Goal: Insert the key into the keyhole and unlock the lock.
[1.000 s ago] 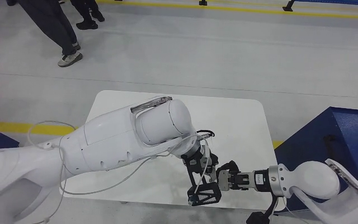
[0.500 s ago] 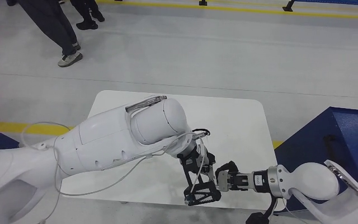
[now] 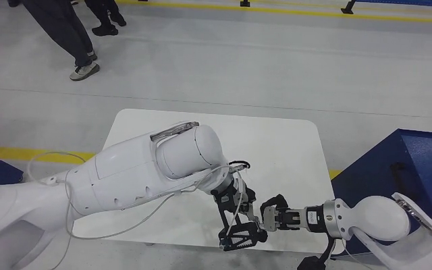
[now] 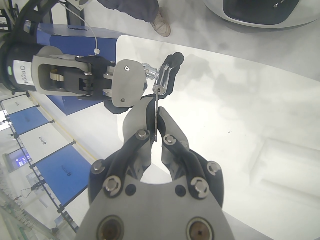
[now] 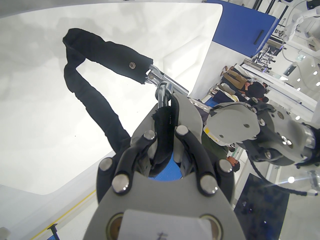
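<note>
The lock has a silver cylinder (image 4: 162,81) joined to a chain in a black fabric sleeve (image 5: 82,58). My right gripper (image 5: 172,111) is shut on the sleeved end by the cylinder and holds the lock above the table's near edge. My left gripper (image 4: 155,116) is shut on a flat metal key (image 4: 156,102), just below the keyhole face (image 4: 159,90). The key's tip touches the keyhole; how deep it sits I cannot tell. In the top view both grippers meet at the lock (image 3: 246,233), the left gripper (image 3: 236,233) beside the right gripper (image 3: 273,218).
The white table (image 3: 283,148) lies under both arms. A blue cabinet (image 3: 391,175) stands off its right side. A faint rectangular reflection shows on the table. A person's legs (image 3: 74,34) stand far off on the floor.
My left arm has shifted a little toward the table's near edge, carrying its gripper and the key down along the lock. The right gripper has stayed about where it was.
</note>
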You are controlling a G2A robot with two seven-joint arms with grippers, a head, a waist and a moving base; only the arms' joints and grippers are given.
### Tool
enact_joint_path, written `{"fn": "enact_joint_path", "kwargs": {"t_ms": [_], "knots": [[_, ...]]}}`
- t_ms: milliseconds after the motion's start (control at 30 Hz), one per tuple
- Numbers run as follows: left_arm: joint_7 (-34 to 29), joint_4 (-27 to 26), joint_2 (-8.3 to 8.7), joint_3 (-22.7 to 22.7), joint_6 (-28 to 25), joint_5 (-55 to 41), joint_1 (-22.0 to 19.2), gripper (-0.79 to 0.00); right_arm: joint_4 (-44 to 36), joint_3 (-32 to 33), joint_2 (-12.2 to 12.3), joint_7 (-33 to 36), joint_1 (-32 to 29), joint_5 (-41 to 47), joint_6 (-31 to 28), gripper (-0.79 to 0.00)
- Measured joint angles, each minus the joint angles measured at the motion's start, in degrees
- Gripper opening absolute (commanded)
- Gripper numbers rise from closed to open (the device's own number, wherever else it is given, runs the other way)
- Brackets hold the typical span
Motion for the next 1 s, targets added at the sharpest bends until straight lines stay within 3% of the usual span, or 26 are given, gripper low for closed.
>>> {"fn": "enact_joint_path", "kwargs": {"t_ms": [1000], "knots": [[0.0,0.34,-0.31,0.0,0.0,0.37,0.78,-0.785,0.0,0.0,0.0,0.0,0.0,0.0,0.0,-0.785]]}}
